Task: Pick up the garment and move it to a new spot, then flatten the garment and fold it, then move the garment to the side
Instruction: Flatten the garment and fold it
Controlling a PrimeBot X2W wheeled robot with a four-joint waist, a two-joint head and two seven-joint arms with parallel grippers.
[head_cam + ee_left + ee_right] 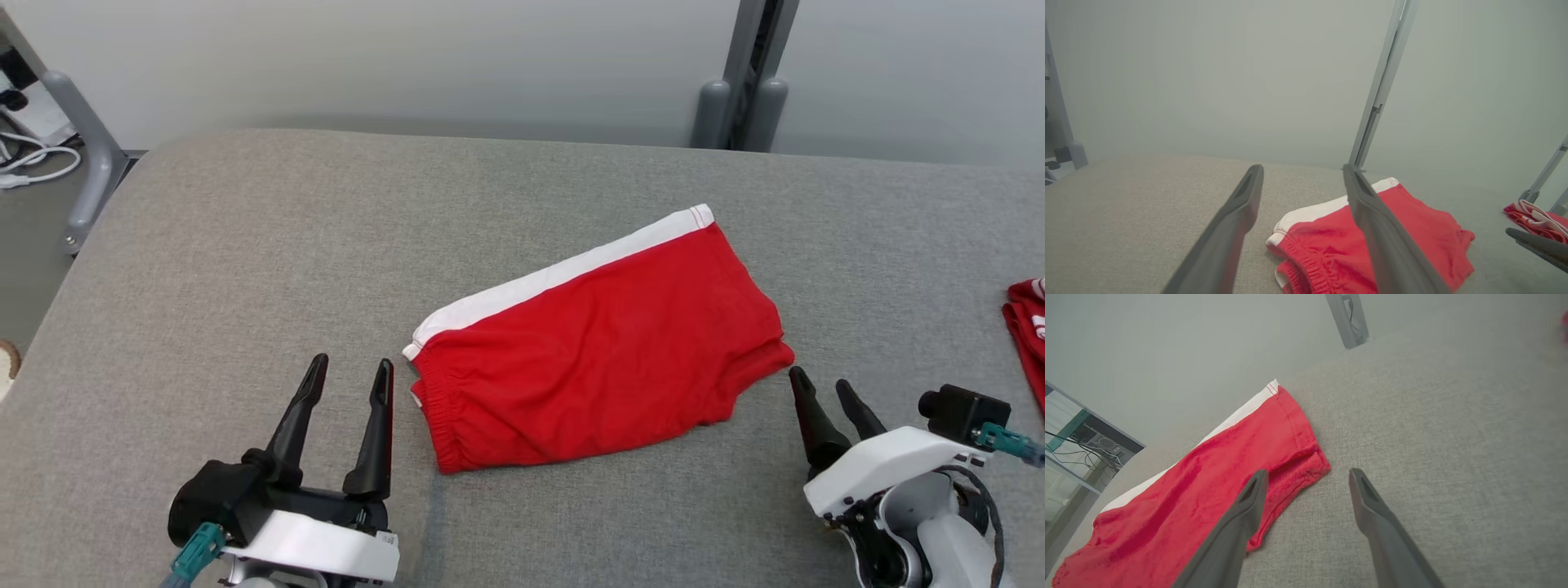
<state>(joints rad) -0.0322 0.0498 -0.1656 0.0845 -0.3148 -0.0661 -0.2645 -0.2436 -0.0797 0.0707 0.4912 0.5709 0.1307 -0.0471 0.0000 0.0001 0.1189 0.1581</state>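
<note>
- Shorts point(596, 343): red with a white stripe along the far edge. They lie flat and askew at the middle of the pad, seemingly doubled over. The elastic waistband is toward the left gripper, the leg hems toward the right.
- Handling, as I judge it: light, soft and limp. They will sag between grips, and the layers may slip apart. My best holds are the waistband corner and the near hem corner, pinching all layers.
- Left gripper point(352, 363): fingers apart, holding nothing, just beside the waistband.
- Right gripper point(818, 378): fingers apart, holding nothing, tips just beside the near hem corner.
- Surface: pad point(245, 261) of grey woven cloth with a rounded corner. It is likely grippy, so I would lift rather than drag.
- Room: pale wall point(408, 57), grey post point(747, 73) behind, cables point(33, 159) at far left, second red garment point(1027, 327) at the pad's right edge.
</note>
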